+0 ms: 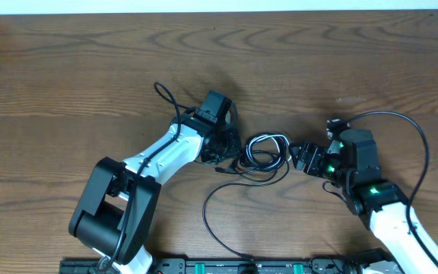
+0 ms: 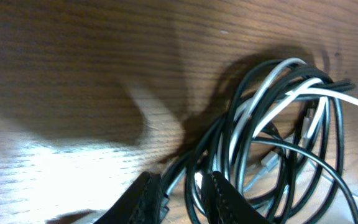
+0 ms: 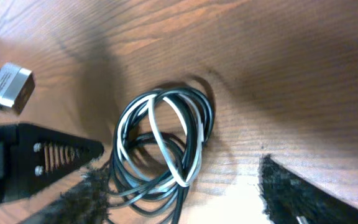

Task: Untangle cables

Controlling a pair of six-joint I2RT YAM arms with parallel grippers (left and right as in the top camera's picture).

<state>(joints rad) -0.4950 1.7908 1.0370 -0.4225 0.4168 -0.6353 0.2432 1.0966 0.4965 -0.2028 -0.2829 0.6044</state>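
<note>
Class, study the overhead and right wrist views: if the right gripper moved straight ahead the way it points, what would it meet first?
Most likely the coiled cables, lying on the table just ahead of the right gripper, in line with its open jaws. Its height above them is unclear.

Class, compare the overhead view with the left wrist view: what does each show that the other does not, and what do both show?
Only overhead: both arms, the right gripper open beside the bundle, and a loose cable tail curving toward the table's near edge. Only left wrist: the left gripper close up, its fingers straddling strands at the coil's edge. Both: the coiled cables, black with a whitish strand, lying on the wooden table.
</note>
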